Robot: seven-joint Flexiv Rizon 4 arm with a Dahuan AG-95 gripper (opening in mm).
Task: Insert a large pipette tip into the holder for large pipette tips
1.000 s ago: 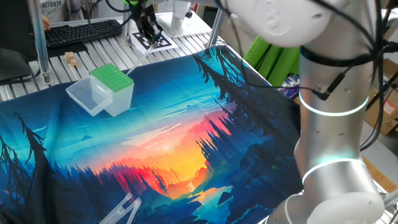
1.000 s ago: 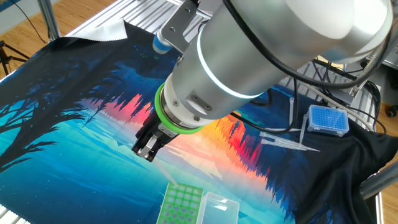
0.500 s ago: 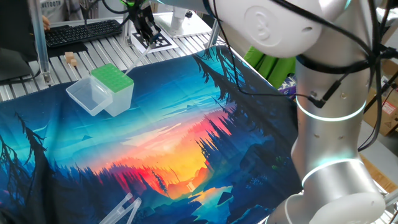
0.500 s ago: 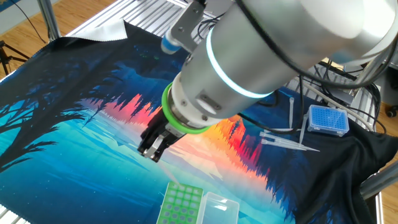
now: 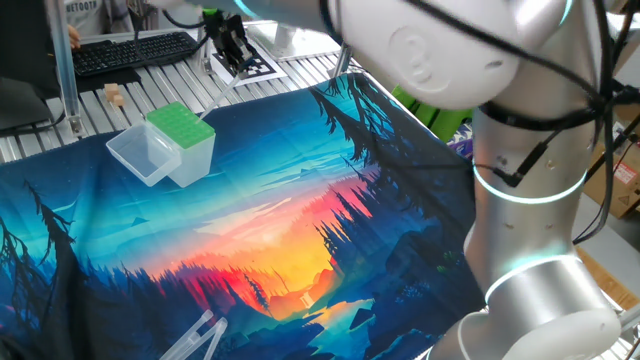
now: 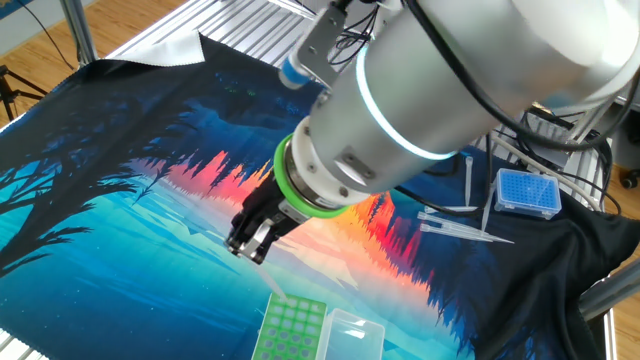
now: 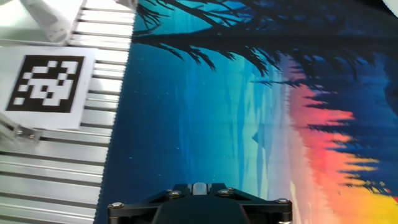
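Observation:
My gripper (image 6: pixel 250 240) hangs above the mat, shut on the large pipette tip (image 6: pixel 272 283), a thin translucent cone pointing down toward the holder. The tip's lower end is just above the near edge of the holder's green perforated top (image 6: pixel 290 328). In one fixed view the gripper (image 5: pixel 232 52) is up and to the right of the holder (image 5: pixel 182 130), whose clear lid (image 5: pixel 142 155) lies open beside it. In the hand view the tip's whitish wide end (image 7: pixel 199 188) sits between the shut jaws; the holder is out of that view.
A blue tip box (image 6: pixel 527 193) and loose pipette tips (image 6: pixel 455 225) lie at the mat's right. Two wider clear tubes (image 5: pixel 200 335) lie at the mat's edge. A printed marker tag (image 7: pixel 46 83) sits on the metal slats, and a keyboard (image 5: pixel 130 50) lies beyond.
The gripper with the tip has moved toward the holder, right and slightly down in the other fixed view. The holder has not moved.

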